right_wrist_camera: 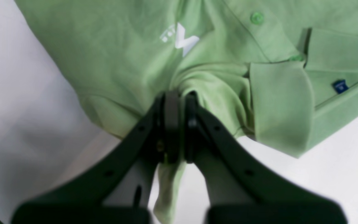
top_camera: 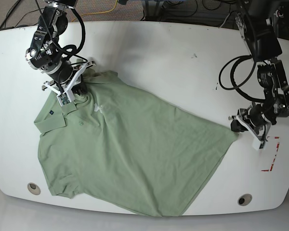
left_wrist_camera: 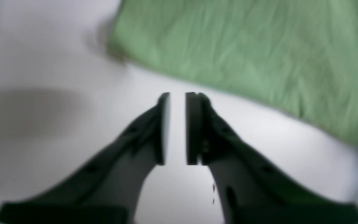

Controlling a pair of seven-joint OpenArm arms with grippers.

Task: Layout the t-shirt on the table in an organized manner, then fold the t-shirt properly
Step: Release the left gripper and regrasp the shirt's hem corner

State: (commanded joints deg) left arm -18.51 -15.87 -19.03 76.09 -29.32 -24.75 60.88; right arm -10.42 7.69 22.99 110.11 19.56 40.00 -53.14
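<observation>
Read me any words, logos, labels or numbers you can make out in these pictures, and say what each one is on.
White chest logo on the t-shirt: a V-like mark beside tiny lettering, too blurred to read.
Blue neck tag inside the collar: print too small to read.
Red marks on the table: tape lines, no text.
Nothing else carries writing.

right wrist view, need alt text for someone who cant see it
The right gripper is shut on a bunched fold of the green t-shirt, near its white chest logo. The collar lies to the right, and the white table shows on both sides.
</observation>
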